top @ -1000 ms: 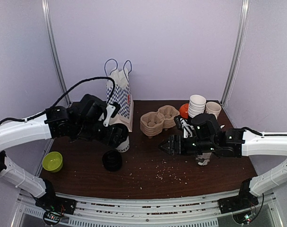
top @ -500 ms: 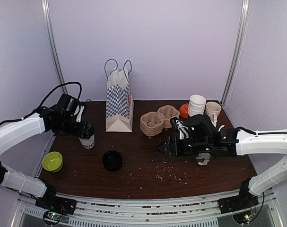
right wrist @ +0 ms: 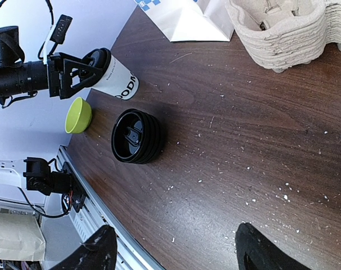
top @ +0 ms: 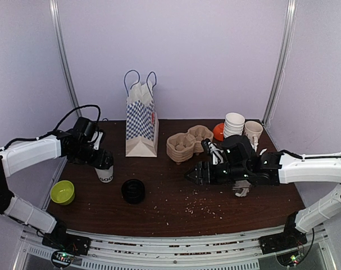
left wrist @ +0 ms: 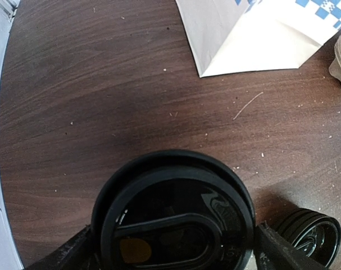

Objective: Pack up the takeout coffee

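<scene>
Well left of the carrier tray (top: 184, 145), we see the left end effector (top: 103, 160) opening around the upright cup (top: 106, 174), so its path probably runs rightward.

The top external view looks down from above and behind the arm bases (top: 66, 243) over the whole tabletop (top: 159, 220). The left wrist view looks steeply down, very close on the cup (left wrist: 173, 216). The right wrist view looks obliquely leftward from farther off; all three share cup, bag (right wrist: 187, 19) and lid stack (right wrist: 137, 136).
</scene>
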